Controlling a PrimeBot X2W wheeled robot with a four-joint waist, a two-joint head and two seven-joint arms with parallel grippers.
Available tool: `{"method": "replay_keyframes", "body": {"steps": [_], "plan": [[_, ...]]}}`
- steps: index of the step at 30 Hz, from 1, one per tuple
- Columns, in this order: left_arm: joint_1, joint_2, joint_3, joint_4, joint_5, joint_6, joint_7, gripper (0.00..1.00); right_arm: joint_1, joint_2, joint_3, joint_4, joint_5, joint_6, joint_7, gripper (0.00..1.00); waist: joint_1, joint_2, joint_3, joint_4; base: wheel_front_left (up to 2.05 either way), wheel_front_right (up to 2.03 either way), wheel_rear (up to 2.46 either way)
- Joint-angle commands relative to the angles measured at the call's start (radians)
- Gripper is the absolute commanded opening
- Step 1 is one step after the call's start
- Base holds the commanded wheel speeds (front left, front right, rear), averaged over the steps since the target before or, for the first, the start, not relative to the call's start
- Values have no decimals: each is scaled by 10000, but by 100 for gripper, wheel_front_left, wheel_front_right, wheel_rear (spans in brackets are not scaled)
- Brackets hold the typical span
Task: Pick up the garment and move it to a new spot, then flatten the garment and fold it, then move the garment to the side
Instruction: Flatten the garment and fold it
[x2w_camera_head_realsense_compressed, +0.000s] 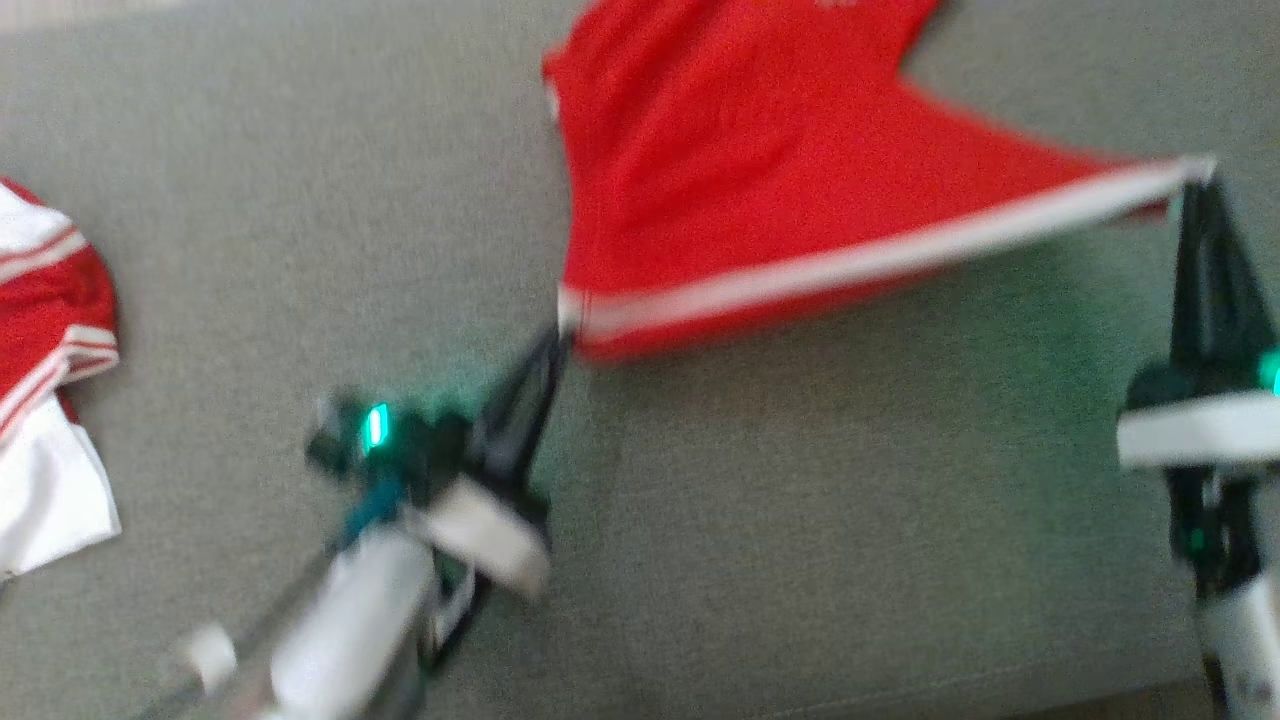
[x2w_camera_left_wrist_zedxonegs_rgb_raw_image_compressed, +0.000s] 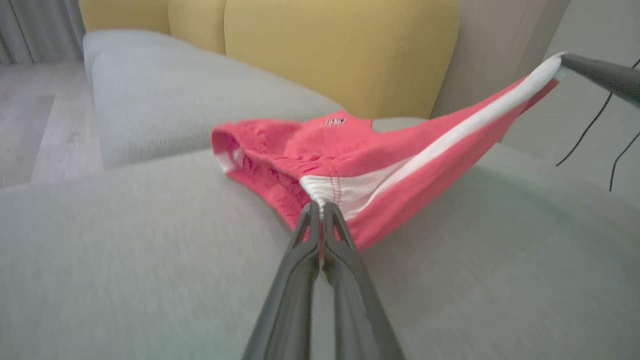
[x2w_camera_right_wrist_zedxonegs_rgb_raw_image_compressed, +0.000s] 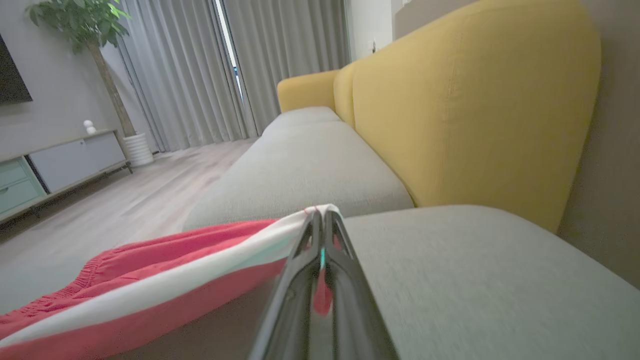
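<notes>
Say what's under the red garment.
Under the red garment, grey sofa cushion shows below the lifted edge pinched by left gripper and right gripper; the resting part hides the rest.

Garment (x2w_camera_right_wrist_zedxonegs_rgb_raw_image_compressed: 150, 270), perhaps shorts, between jaws

The left hand (x2w_camera_head_realsense_compressed: 562, 335) and right hand (x2w_camera_head_realsense_compressed: 1200, 185) each end in two long, dark, tapering fingers. Behind each sit a glowing green light (x2w_camera_head_realsense_compressed: 377, 425), a white collar (x2w_camera_head_realsense_compressed: 1195, 438) and a pale forearm (x2w_camera_head_realsense_compressed: 350, 620). A teal cable (x2w_camera_head_realsense_compressed: 372, 508) runs beside the left collar.
</notes>
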Motion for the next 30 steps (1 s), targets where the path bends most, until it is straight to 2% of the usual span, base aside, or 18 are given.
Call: {"method": "replay_keyframes", "body": {"steps": [1,6,9,10,15,18,22,26,30], "plan": [[489,259,322,-389,16,153,-41,0,465,-154,111,-579,-116,77,35,0,3,0,-820,-160,0,0,0],[2745,249,279,-1049,22,531,-41,0,2687,-141,-184,-1936,-217,77,835,0,3,0,-1676,-67,0,0,0],[3831,351,187,-1624,-28,732,-41,0,4040,-111,-484,-3038,-186,77,1410,0,3,0,-1961,107,0,0,0],[4404,472,139,-2099,-84,874,-28,0,4837,-12,-857,-3794,-229,77,1710,0,3,0,-2085,279,0,0,0],[5025,710,178,-3567,-315,1131,391,0,5889,447,-1697,-5353,-486,77,2386,0,3,0,-2057,673,0,0,0],[4726,441,218,-4194,-770,988,810,0,5628,493,-1869,-5615,-685,77,2679,0,3,0,-1807,936,0,0,0],[3584,-116,191,-4212,-1203,654,1366,0,4447,219,-1777,-5103,-1082,77,2852,0,3,0,-1349,1218,0,0,0],[2219,-773,308,-3500,-1577,517,1823,0,2923,-190,-1588,-3985,-1402,77,2931,0,3,0,-888,1434,0,0,0],[941,-1110,645,-2422,-1867,548,2006,0,1276,-437,-1225,-2796,-1365,77,2981,0,3,0,-367,1533,0,0,0]]}}
